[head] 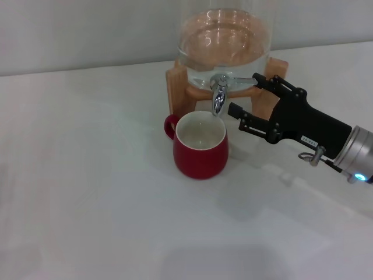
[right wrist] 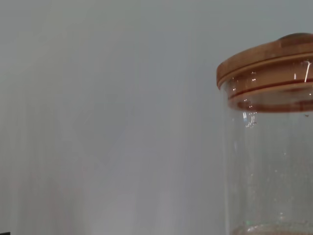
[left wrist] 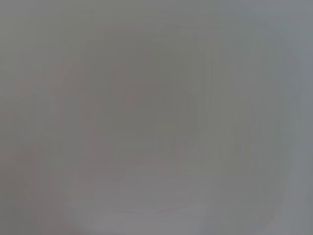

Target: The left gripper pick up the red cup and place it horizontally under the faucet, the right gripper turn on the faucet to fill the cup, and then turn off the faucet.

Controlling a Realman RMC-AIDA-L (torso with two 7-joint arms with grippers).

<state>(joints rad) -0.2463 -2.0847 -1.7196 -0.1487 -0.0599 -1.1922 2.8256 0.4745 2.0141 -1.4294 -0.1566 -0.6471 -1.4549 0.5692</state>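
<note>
The red cup (head: 200, 146) stands upright on the white table (head: 87, 192) directly below the faucet (head: 219, 95), at about 6 o'clock from the spout, so the placing step looks done. The right gripper (head: 244, 93) reaches in from 3 o'clock, its 2 fingers spread apart with the upper one at the lever tip, gripping nothing yet. No stream shows; whether the cup holds water cannot be told. Opening, filling and closing seem left. The left gripper is out of view. The dispenser (right wrist: 266, 147) holds water.
</note>
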